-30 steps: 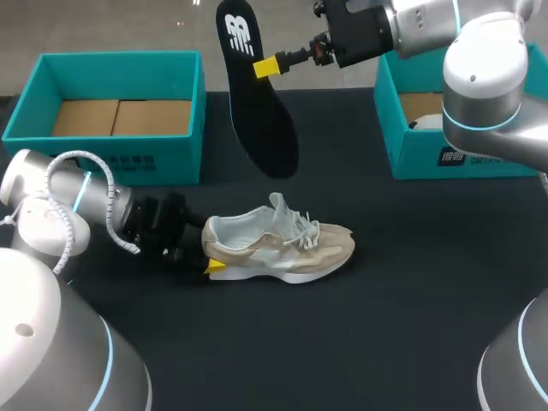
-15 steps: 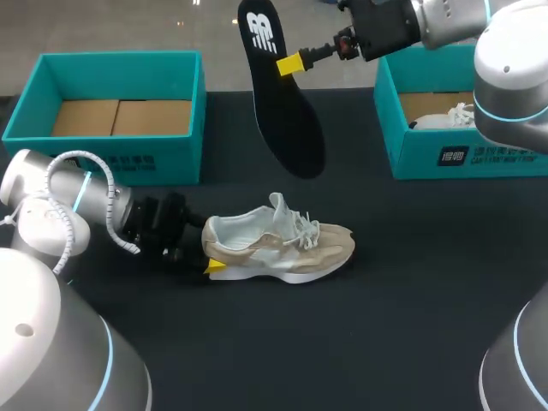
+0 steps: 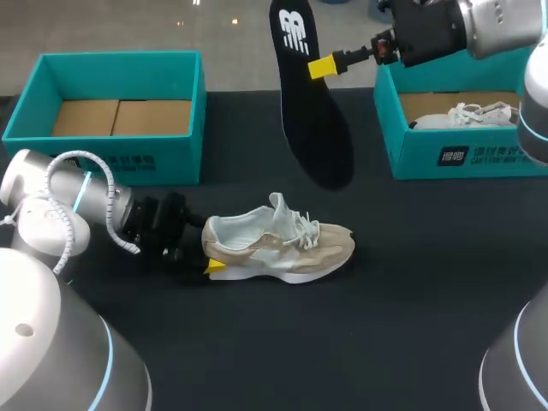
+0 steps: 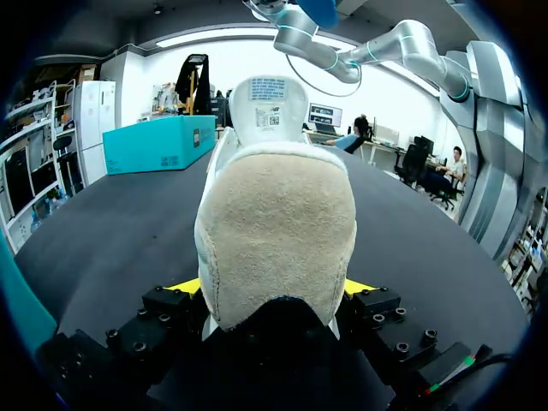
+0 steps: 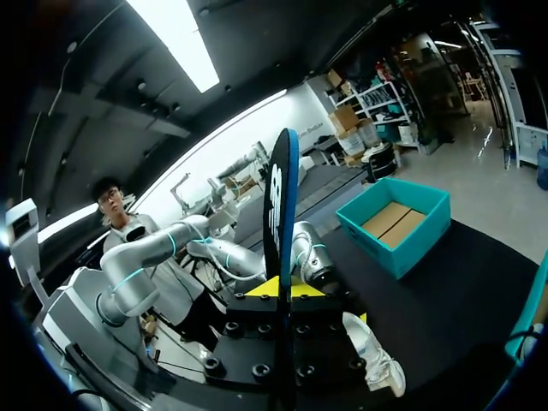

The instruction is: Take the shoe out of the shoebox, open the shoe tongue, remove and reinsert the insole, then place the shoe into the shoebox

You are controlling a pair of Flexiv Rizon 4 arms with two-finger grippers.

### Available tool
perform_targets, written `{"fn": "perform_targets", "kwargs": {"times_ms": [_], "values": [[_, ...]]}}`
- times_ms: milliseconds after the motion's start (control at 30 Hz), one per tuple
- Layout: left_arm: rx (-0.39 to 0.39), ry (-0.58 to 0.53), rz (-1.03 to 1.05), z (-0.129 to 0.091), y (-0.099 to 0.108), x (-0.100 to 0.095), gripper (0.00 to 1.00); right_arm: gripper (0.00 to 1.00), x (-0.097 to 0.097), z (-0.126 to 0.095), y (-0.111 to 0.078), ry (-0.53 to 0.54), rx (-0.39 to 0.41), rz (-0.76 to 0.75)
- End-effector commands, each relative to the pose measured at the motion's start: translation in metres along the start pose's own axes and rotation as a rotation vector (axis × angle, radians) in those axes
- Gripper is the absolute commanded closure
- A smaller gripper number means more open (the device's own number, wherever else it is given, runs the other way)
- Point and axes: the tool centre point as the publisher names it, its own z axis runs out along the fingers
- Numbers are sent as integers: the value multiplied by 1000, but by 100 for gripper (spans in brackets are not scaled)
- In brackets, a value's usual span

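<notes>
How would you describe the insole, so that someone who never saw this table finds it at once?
Look at the black table, between the left shoebox and the right shoebox. There the right gripper holds the insole up in the air. It is long, flat and black with a white logo, unlike the beige shoe lying below it.

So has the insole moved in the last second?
Yes: the insole, held in the right hand, has shifted toward the box on the right.
</notes>
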Motion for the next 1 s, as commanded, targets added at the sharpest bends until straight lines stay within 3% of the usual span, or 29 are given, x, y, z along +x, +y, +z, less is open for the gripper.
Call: {"fn": "perform_targets", "kwargs": {"times_ms": [33,467,1000], "values": [[-5,1,-1,4,3,-2,100,100,16,-10,-9,-25,-15,11],[-5,1,-1,4,3,-2,100,100,38,-21,-13,-26,16,18],[-5,1,-1,4,3,-2,100,100,40,-24,-14,-28,9,22]]}}
